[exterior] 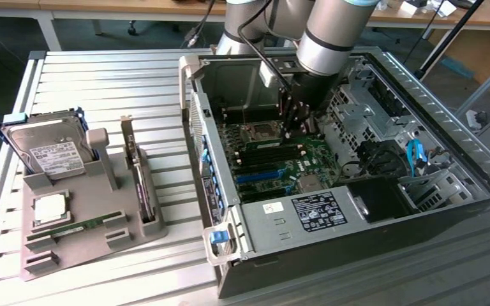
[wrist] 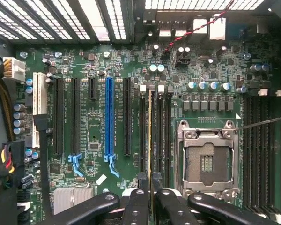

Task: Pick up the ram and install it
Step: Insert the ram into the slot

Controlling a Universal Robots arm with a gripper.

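Inside the open computer case (exterior: 262, 223), in the exterior view, your arm reaches down over the motherboard (exterior: 289, 167). The gripper (exterior: 298, 131) hangs just above the dark memory slots, beside the processor socket. On the exterior view's left, well apart from the case, a grey moulded tray (exterior: 134, 237) holds a boxy silver hard drive (exterior: 53, 153), an upright expansion card (exterior: 138, 182) and a spare green stick (exterior: 74, 226) lying flat.

In the wrist view, the black jointed fingers (wrist: 139, 201) are pinched on the ram (wrist: 150, 131). You see the ram edge-on as one thin pale line running along the long black memory slots (wrist: 160, 131). Whether its lower edge already touches a slot, you cannot tell.

Your main risk, as I judge it, is alignment. The slots sit close together and the board is thin and stiff, so a slight sideways offset could land it on the plastic ridge between two slots. A small tilt along its length could seat one end first and jam the stick. The grip covers only a short stretch of a smooth, flat board, so pushing could make it slide or pivot between the pads. The open metal-framed CPU socket (wrist: 207, 161) lies just beside the slots and looks delicate, and so do the rounded capacitors around it.
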